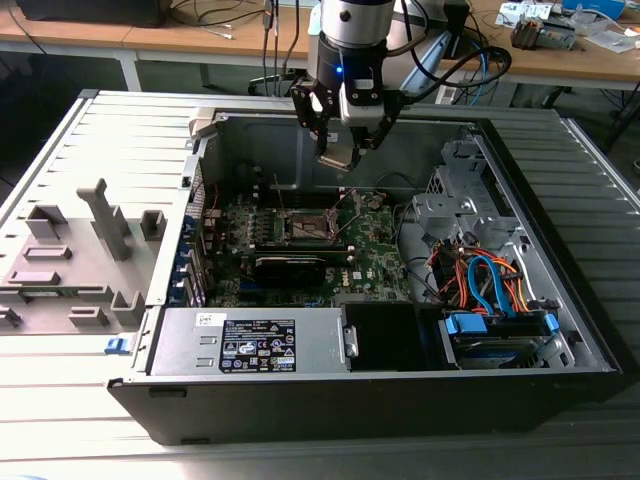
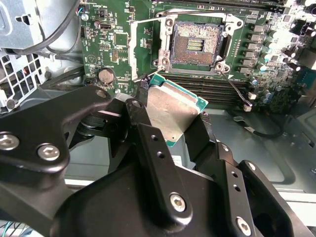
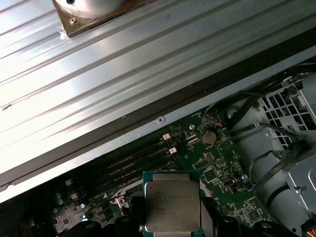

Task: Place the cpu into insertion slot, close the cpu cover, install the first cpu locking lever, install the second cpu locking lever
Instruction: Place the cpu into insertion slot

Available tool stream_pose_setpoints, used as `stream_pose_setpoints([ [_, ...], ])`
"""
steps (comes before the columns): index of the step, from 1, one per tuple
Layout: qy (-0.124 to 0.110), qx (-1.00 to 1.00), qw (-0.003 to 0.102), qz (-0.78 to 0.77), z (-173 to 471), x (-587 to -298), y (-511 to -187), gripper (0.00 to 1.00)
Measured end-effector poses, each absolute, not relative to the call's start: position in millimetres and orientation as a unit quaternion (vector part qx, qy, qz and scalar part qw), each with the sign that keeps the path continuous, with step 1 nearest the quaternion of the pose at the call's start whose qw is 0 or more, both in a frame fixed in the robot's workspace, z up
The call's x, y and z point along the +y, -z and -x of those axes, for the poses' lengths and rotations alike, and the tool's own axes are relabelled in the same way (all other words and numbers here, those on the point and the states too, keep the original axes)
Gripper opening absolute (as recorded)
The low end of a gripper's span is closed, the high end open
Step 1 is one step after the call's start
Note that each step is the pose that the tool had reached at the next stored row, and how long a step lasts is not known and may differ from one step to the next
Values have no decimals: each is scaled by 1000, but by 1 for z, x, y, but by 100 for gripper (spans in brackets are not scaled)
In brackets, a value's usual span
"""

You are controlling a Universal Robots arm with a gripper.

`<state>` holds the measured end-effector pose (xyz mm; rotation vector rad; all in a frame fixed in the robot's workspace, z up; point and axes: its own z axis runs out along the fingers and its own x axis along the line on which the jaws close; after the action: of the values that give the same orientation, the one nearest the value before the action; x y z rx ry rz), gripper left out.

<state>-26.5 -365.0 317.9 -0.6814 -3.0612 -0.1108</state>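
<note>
The hand (image 2: 170,123) clamps the cpu (image 2: 174,106) by opposite edges above the motherboard (image 2: 116,37), just beside the uncovered insertion slot (image 2: 195,43), apparently touching neither.

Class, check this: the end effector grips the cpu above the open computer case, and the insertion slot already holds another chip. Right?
No. The second wrist view shows the insertion slot empty, its dark centre bare. The end effector does grip the cpu above the open computer case.
</note>
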Motion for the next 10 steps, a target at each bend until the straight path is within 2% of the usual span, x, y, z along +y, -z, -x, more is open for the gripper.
stream_pose_setpoints([
  [10,35,-975,2,220,26,-365,-318,55],
])
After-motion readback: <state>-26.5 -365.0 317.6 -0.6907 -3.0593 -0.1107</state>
